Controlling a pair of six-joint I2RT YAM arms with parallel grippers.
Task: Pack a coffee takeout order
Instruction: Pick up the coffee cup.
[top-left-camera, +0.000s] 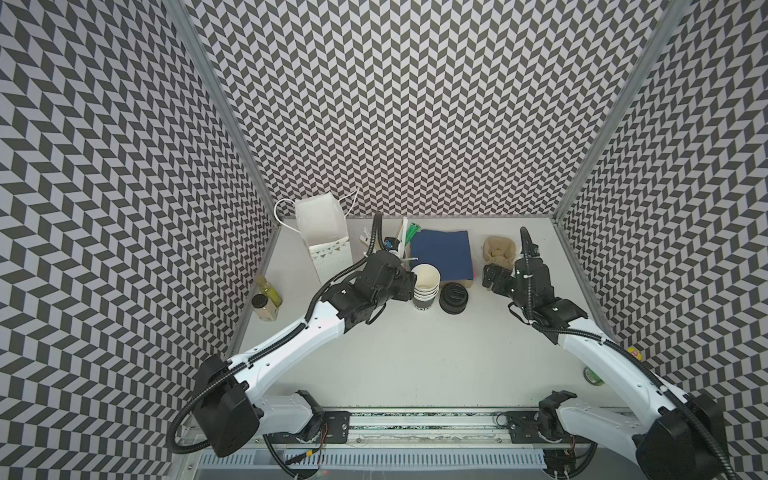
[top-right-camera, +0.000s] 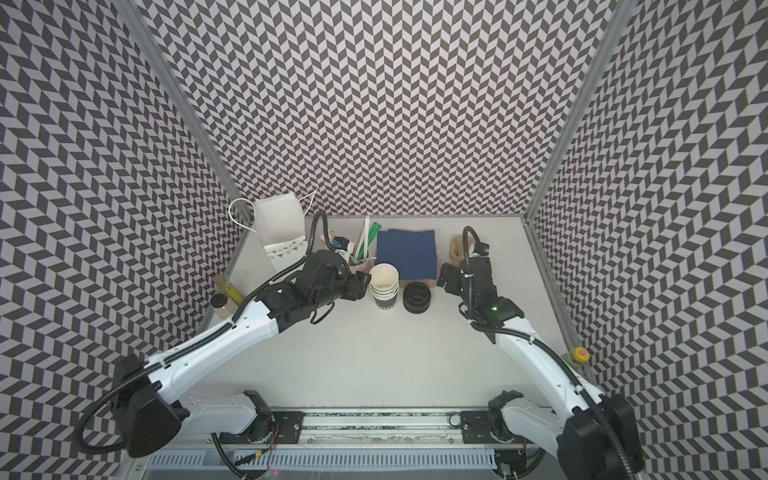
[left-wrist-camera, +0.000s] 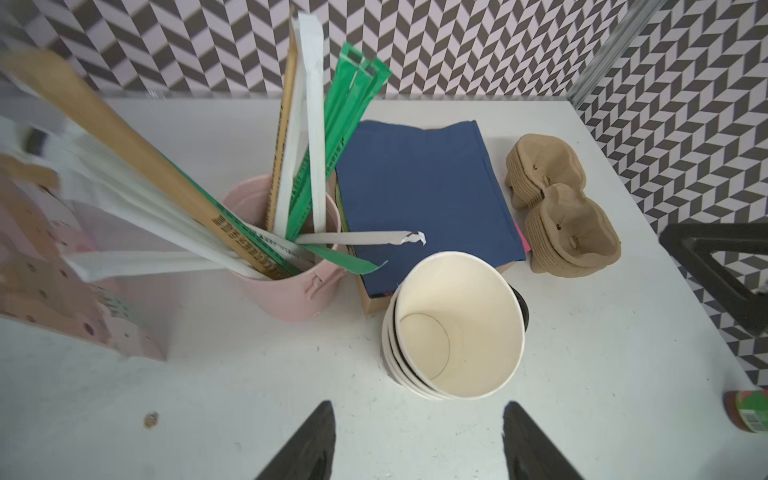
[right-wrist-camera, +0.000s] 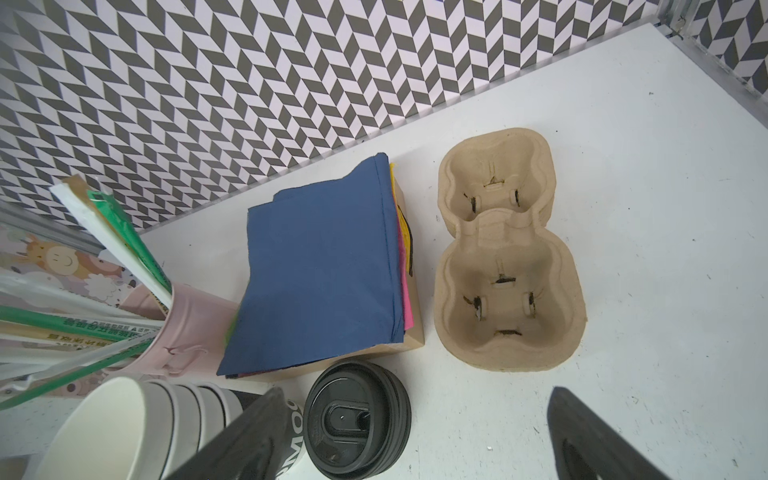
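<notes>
Packing nothing yet: hovering left gripper (left-wrist-camera: 419, 409), parted and empty, at cup stack (left-wrist-camera: 453, 328); holding right gripper (right-wrist-camera: 415, 392) wide near empty carrier (right-wrist-camera: 511, 266) by table's (right-wrist-camera: 665, 166) far edge.

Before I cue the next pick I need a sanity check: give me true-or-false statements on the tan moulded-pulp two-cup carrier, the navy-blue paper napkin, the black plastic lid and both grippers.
1. The tan moulded-pulp two-cup carrier holds no cup. True.
2. The navy-blue paper napkin lies inside the carrier. False: it lies flat beside the carrier.
3. The left gripper is clamped on the stack of lidless white-lined paper cups. False: its jaws stand apart, just short of the stack.
4. The right gripper is open and empty. True.
5. The black plastic lid stands right beside that stack. True.
</notes>
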